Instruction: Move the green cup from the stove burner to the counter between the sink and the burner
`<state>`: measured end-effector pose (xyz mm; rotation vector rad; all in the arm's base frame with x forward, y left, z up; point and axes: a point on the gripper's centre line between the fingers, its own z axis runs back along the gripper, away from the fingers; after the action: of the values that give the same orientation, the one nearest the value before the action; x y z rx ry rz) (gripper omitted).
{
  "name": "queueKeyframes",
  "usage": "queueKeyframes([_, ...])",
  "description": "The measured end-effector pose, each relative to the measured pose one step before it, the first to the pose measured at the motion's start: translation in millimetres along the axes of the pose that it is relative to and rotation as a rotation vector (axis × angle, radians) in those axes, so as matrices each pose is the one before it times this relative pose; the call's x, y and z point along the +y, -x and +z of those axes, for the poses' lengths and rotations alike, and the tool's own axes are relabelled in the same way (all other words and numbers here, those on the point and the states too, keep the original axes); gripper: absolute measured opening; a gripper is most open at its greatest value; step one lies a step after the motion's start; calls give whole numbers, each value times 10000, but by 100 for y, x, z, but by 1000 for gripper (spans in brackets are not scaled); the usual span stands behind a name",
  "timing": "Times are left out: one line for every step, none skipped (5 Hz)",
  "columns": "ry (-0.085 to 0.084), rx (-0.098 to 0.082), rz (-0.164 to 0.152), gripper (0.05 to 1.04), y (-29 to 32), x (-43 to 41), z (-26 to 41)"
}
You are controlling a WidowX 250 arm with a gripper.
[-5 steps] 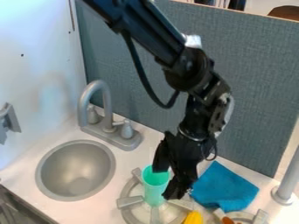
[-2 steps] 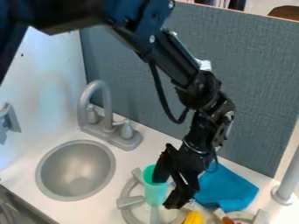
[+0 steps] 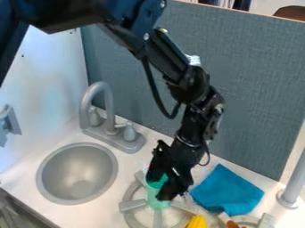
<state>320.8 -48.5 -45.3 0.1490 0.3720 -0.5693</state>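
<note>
The claw (image 3: pixel 157 188) hangs low in the frame, just right of centre near the bottom, black and angular, with its two fingers spread apart. The cup (image 3: pixel 155 201) lies between and partly behind them – one finger crosses its rim at the upper left, the other comes down over its right side. Whether they press on it, I cannot tell.

The cup is mint green, smooth and slightly see-through, a tall round form that narrows downward. It stands upright on the burner (image 3: pixel 131 205), a grey ring with blunt, flat prongs.

To the right, at the lower right of the frame, lies the cloth (image 3: pixel 226 191), bright blue, soft and loosely spread, with a pointed upper corner. A yellow thing (image 3: pixel 197 221) with a ridged surface sits at the bottom edge, close to the burner.

At the lower left, the sink (image 3: pixel 77 173) is a round, dull grey bowl set in the smooth white counter (image 3: pixel 19 176). The faucet (image 3: pixel 95 92) arches above it, grey and matte, with two knobs. Behind stands the panel (image 3: pixel 256 89), blue-grey with a woven texture – a grey pole (image 3: pixel 293 182) rises at the right edge.
</note>
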Motion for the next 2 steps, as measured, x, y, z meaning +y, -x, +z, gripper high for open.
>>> queueKeyframes([111,124,69,372,-120,637,-584])
queueKeyframes([96,-36,-74,199,-12,23,7])
